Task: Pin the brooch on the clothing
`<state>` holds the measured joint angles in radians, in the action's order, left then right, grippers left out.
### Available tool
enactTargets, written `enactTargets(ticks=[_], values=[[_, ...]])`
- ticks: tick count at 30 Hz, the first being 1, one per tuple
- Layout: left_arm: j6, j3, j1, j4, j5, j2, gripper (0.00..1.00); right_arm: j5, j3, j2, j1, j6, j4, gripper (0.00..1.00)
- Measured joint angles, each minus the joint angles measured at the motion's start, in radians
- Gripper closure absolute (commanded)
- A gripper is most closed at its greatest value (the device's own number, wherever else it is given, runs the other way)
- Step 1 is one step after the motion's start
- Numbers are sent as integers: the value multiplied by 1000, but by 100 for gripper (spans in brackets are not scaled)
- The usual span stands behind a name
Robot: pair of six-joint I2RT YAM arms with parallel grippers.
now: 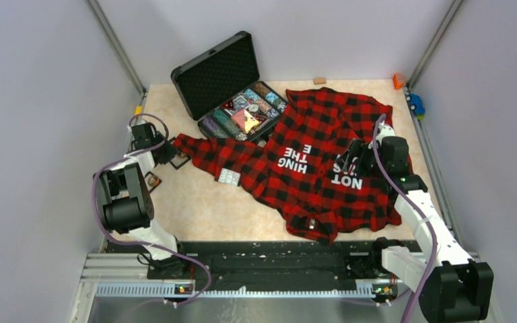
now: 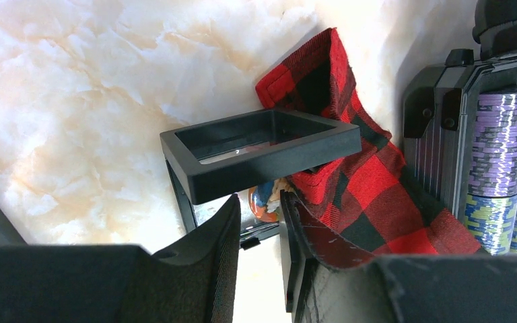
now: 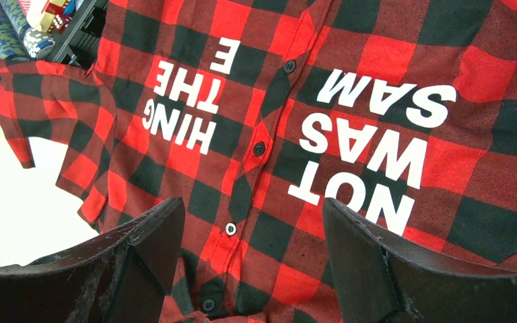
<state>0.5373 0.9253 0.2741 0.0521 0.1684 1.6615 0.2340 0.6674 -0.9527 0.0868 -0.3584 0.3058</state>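
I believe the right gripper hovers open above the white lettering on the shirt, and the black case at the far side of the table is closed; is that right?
Not quite: the black case stands open, lid raised, as the top external view shows. The rest holds: the right gripper hovers open above the white lettering on the shirt.

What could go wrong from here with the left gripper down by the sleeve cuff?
1. The sleeve lies against the left gripper, so closing may catch cloth instead of the small colourful piece, probably the brooch, at its tips.
2. The black frame box sits tilted just beyond; a nudge could tip it.
3. The right gripper hovers open above the shirt, so the cloth may shift.
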Motion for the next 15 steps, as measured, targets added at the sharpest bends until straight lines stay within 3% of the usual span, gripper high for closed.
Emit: enactTargets(ticks=[15], values=[[36,0,6,-13,45,50,71,0,0,-5,0,0,0,24]])
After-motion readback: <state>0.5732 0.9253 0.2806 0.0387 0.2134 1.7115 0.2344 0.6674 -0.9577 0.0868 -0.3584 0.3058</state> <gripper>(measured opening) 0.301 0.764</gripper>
